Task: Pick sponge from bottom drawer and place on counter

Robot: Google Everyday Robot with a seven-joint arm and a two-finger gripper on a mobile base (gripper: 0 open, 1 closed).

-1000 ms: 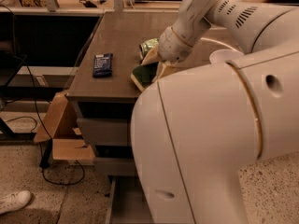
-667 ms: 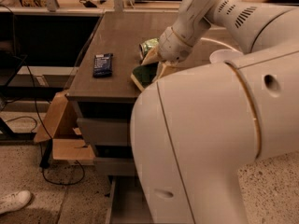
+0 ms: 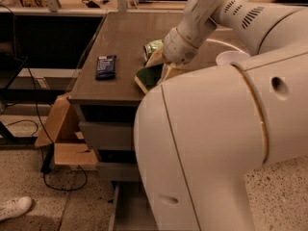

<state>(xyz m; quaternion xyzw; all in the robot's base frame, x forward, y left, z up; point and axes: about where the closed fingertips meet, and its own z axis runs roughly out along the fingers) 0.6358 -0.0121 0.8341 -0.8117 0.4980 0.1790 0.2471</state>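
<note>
The sponge [image 3: 147, 77], dark green with a yellowish edge, sits tilted at the front part of the counter [image 3: 126, 32]. My gripper [image 3: 161, 67] is right at it, with its cream fingers [image 3: 155, 59] on either side of the sponge and opening. The sponge's lower edge is at or just above the counter top. The bottom drawer [image 3: 129, 210] stands pulled open below, and only a strip of its pale inside shows beside my arm's large white body. A thin white circle line [image 3: 230, 43] is marked on the counter.
A crushed green can [image 3: 154, 47] lies just behind the gripper. A dark blue packet [image 3: 106, 66] lies on the counter's left. A cardboard box [image 3: 62, 137] and cables are on the floor at the left, and a white shoe [image 3: 14, 208] is at the bottom left.
</note>
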